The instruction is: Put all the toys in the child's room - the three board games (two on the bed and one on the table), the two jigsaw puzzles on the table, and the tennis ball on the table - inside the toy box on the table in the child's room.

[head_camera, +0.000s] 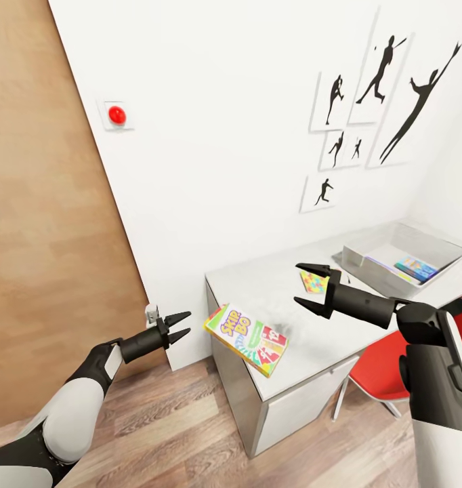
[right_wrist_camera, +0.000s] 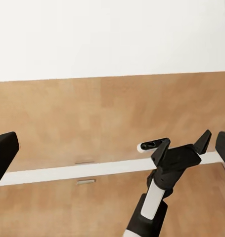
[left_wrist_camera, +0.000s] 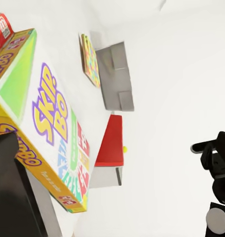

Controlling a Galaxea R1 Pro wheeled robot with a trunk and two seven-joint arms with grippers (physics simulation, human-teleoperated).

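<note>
Head view: toy box (head_camera: 366, 261) with 2 toys (head_camera: 407, 269).

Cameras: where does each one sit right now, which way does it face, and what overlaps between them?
Head view: high on the robot, looking down at the table corner, Skip-Bo box, jigsaw puzzle and toy box; both arms show, left gripper and right gripper open.
Left wrist view: near the left gripper, facing along the table at the Skip-Bo box, toy box and red chair; the right arm shows.
Right wrist view: facing the wooden door; the left gripper shows.
Shared: head and left wrist both see the Skip-Bo box.
</note>
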